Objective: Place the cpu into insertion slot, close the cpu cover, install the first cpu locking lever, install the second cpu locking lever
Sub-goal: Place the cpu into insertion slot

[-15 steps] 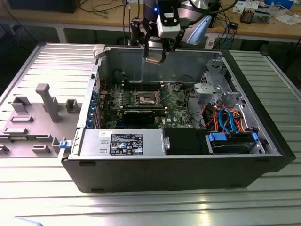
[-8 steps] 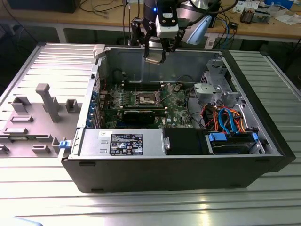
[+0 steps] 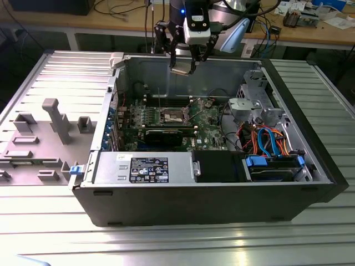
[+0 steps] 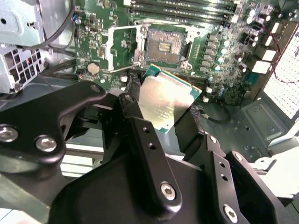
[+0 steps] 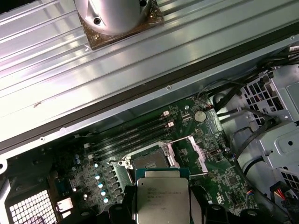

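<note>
On a ribbed metal bench [image 3: 166, 244], over the open case [image 3: 194, 199], the gripper [image 3: 184, 62] has its jaws clamped on the cpu [image 3: 182, 68], well above the bare slot [image 3: 173, 114]. Placing is in hand and wants square alignment.

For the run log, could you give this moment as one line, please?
tool: holds cpu | cpu: aloft, not in insertion slot | cpu cover: open

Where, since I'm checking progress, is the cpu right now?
In the second wrist view the cpu sits clamped in the gripper, in the air over the motherboard, just short of the uncovered insertion slot.
</note>
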Controlling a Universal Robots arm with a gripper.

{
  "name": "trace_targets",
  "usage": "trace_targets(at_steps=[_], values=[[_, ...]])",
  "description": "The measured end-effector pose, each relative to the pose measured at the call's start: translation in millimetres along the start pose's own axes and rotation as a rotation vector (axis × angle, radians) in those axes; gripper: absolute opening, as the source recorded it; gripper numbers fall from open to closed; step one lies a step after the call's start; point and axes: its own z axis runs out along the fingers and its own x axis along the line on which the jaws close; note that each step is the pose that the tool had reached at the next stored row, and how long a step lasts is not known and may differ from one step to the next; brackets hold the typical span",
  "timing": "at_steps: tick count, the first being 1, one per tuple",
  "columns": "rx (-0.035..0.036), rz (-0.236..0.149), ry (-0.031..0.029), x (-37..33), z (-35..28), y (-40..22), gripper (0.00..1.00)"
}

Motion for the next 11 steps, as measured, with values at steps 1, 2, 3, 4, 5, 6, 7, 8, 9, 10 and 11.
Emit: trace_targets(at_steps=[1,2,3,4,5,6,7,8,9,10,11], values=[[-0.0001,0.0,0.0,0.0,0.0,0.0,0.54],[0.0,0.001,-0.0002,-0.2,0.0,0.0,0.54],[-0.0002,0.003,-0.0003,-0.4,0.1,0.0,0.54],[-0.0004,0.006,-0.0005,-0.5,0.2,0.0,0.54],[-0.0004,0.01,-0.0009,-0.6,0.2,0.0,0.54],[-0.0003,0.016,-0.0014,-0.7,0.2,-0.1,0.54],[-0.0003,0.024,-0.0021,-0.7,0.2,-0.1,0.54],[-0.0005,0.034,-0.003,-0.7,0.2,-0.1,0.54],[-0.0007,0.046,-0.0041,-0.7,0.3,-0.1,0.54],[-0.0009,0.054,-0.0048,-0.7,0.4,-0.1,0.54],[-0.0013,0.067,-0.006,-0.7,0.5,-0.1,0.54]])
